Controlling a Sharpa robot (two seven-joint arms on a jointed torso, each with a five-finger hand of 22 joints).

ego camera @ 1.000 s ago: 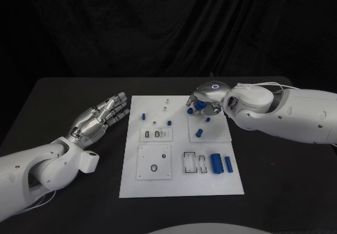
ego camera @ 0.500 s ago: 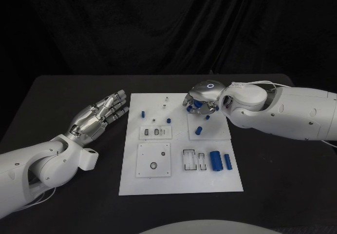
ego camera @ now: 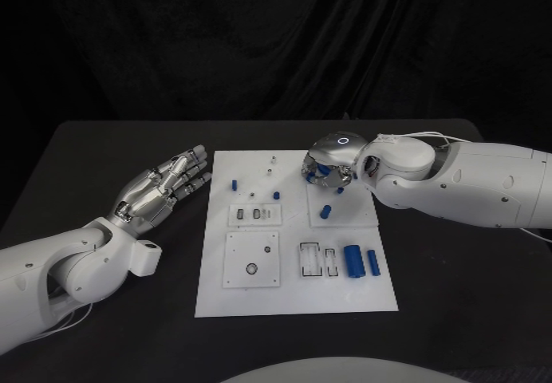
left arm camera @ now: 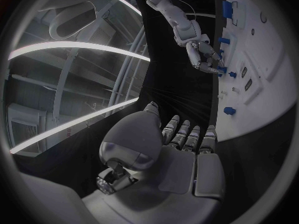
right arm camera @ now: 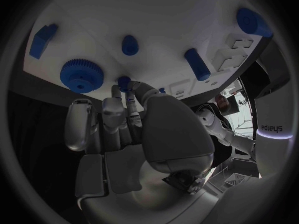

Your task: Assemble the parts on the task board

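Since a second ago the right hand (ego camera: 325, 170) has shifted slightly left over the far right part of the task board (ego camera: 297, 299), fingers closing on a small blue peg (right arm camera: 124, 82) beside the blue gear (right arm camera: 81, 74). Left hand (ego camera: 161, 190) unchanged: released, fingers spread, holding nothing, above the table (ego camera: 104, 152) left of the board. Readable writing: "sharpa" on an arm (right arm camera: 274, 128) in the right wrist view.

A black table (ego camera: 104, 159) stands before a dark cloth curtain (ego camera: 276, 56); long bright ceiling lights (left arm camera: 74, 50) curve overhead.
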